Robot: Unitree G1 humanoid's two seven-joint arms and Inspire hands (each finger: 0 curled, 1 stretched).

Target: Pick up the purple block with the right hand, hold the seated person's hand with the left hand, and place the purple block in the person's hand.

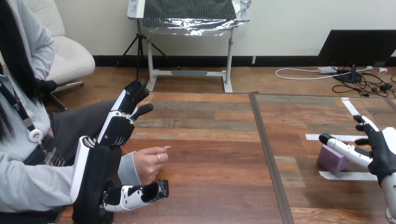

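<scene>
A purple block [331,158] lies on the table at the right, between white tape marks. My right hand [380,149] is just to its right, fingers spread and open, with the thumb reaching over the block's top. The person's hand [150,163] rests on the table at the left, loosely curled. My left hand [100,163] stands open beside the person's wrist, its fingers [126,112] stretched up behind it and its thumb [140,193] in front, below the hand. Whether it touches the wrist I cannot tell.
White tape strips [345,175] mark the block's spot on the right table half. A dark seam [268,154] runs between the two table halves. The person sits at the left edge.
</scene>
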